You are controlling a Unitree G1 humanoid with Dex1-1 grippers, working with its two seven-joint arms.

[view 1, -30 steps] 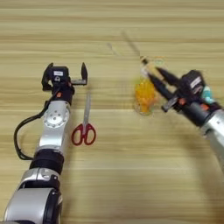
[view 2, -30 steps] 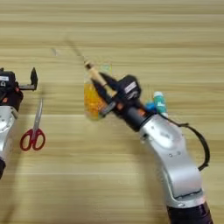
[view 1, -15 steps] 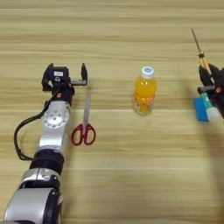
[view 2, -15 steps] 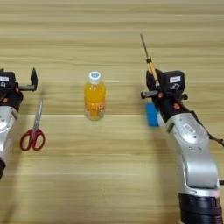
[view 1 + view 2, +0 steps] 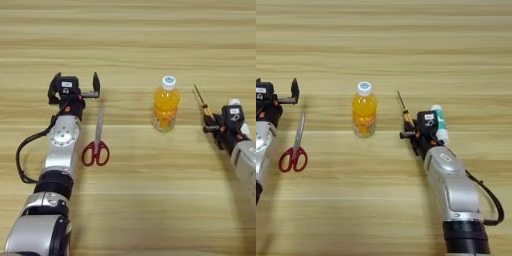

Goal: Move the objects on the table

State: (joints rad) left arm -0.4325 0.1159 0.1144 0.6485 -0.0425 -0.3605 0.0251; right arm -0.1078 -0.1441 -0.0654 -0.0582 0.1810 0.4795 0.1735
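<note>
Right gripper (image 5: 412,134) low over the table (image 5: 406,40), right of centre, fingers clenched on the screwdriver (image 5: 403,111) at its orange handle. The thin shaft sticks out away from the robot, angled slightly left, tip near the tabletop; can't tell if it touches. Glue stick (image 5: 439,125) lies just beside the gripper on its right, white-green, partly behind the wrist.

Bottle (image 5: 364,116) stands upright near the table's centre, white cap on, orange drink inside, left of the screwdriver and apart from it. Nothing between bottle and gripper.

Left gripper (image 5: 74,86) sits toward the table's left side, fingers spread wide, holding nothing. Scissors (image 5: 96,142) lie flat just right of the left arm, red handles toward the robot, closed blades pointing away, tips near the gripper's right finger (image 5: 95,82). They don't touch.
</note>
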